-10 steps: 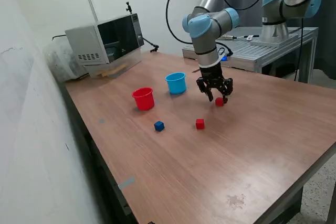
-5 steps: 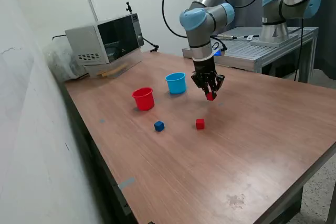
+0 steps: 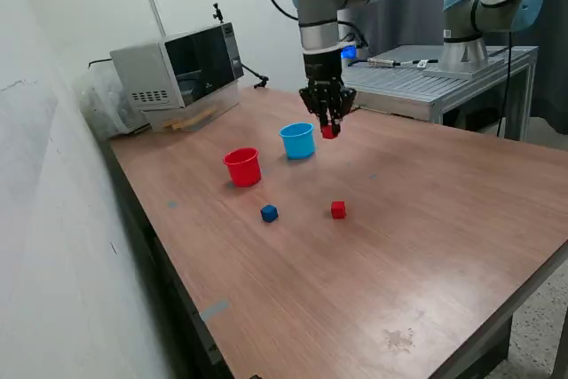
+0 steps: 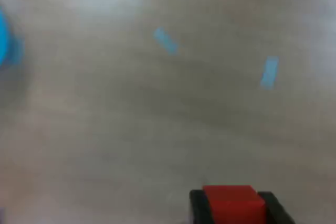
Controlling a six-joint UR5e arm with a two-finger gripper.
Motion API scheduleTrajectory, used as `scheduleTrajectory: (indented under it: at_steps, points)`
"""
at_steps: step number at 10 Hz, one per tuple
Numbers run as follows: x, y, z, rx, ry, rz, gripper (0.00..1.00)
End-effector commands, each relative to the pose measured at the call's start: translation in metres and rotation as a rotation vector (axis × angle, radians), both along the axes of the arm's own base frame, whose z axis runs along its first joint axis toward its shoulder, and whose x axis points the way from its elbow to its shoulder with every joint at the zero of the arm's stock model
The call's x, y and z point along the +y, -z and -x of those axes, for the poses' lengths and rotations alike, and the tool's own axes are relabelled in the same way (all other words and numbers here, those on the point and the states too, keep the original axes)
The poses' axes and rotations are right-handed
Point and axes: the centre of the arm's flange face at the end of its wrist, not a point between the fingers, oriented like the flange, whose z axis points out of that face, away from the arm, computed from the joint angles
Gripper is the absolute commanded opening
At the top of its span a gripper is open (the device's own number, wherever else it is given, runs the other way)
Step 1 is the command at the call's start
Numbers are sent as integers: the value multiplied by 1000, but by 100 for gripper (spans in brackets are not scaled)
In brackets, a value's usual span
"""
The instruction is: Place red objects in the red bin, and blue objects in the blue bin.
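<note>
My gripper (image 3: 329,129) is shut on a tiny red cube (image 3: 328,132) and holds it in the air, just to the exterior view's right of the light blue cup (image 3: 298,140). The wrist view shows the red cube (image 4: 232,203) between the two black fingers (image 4: 198,207), with the table blurred far below. The red cup (image 3: 242,167) stands on the table to the exterior view's left of the blue cup. A second red cube (image 3: 338,209) and one dark blue cube (image 3: 269,213) lie on the table nearer the front. A second blue cube is not in view.
A microwave-like box (image 3: 177,64) stands at the back left of the wooden table (image 3: 426,246). A second robot arm (image 3: 484,6) and a metal bench (image 3: 435,77) are behind the table. Small blue tape marks (image 4: 269,71) are on the tabletop.
My gripper has risen off the table with the red cube and moved to the exterior view's left, from beside the table's middle to just beside the light blue cup.
</note>
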Motion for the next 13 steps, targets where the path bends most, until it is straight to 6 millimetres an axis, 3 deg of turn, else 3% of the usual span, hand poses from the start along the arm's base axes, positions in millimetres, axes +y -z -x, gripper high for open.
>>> scheduleTrajectory:
  at_steps: [1, 4, 7, 10, 13]
  points:
    - [31, -43, 22, 79, 94, 6, 0]
    - [83, -65, 42, 177, 254, 41, 0]
    - [140, -58, 76, 242, 402, 54, 0]
    - [164, -35, 106, 252, 467, 49, 0]
    - [198, 15, 115, 200, 532, -12, 0]
